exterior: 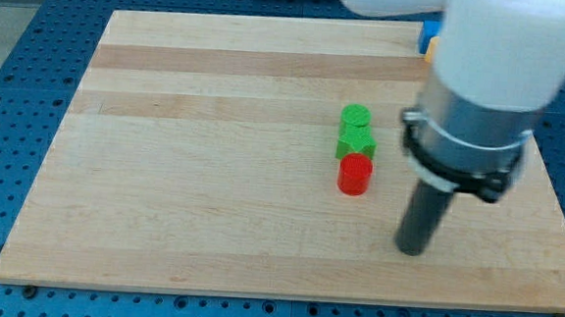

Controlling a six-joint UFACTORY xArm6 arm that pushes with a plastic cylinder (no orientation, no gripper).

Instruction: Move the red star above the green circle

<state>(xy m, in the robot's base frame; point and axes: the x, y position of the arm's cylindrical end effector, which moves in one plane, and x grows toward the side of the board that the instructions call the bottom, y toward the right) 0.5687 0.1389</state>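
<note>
Near the wooden tabletop centre, a red block, shape unclear, touches a green star below a green circle. No pincer fitted; my tip stands to its lower right. Probably light, rigid; push its side.

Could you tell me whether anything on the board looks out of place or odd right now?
Nothing looks damaged or spilled. One oddity: no red star shows. The only red block looks cylindrical, in a tight column below the green star and green circle. My tip rests apart, toward the view's lower right.
</note>
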